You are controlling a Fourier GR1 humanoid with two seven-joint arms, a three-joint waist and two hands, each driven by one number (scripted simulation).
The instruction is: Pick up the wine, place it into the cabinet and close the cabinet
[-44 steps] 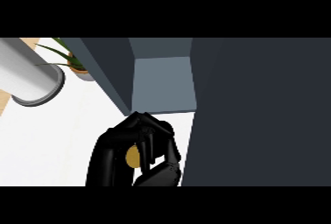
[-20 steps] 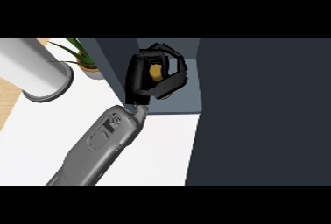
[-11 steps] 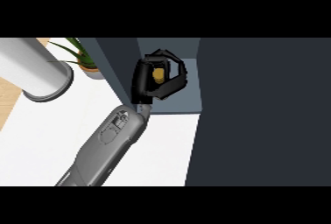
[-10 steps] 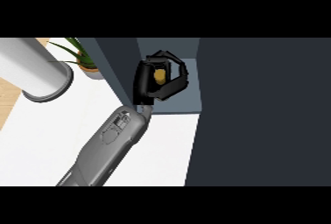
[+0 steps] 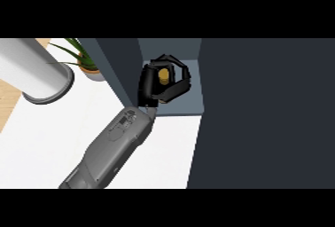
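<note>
Wine [image 5: 162, 76] sits inside the cabinet [image 5: 177, 104], mostly hidden by the hand [image 5: 154, 87] curled round it (only a yellowish patch shows). Which hand this is cannot be told; a dark panel [image 5: 262, 111] blocks the right side.

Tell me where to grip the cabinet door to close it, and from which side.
Take the cabinet door along its near free edge, coming from the right. It stands open as a big dark panel beside the cabinet, so pushing there probably swings it shut. The visible hand is curled round the wine inside.
</note>
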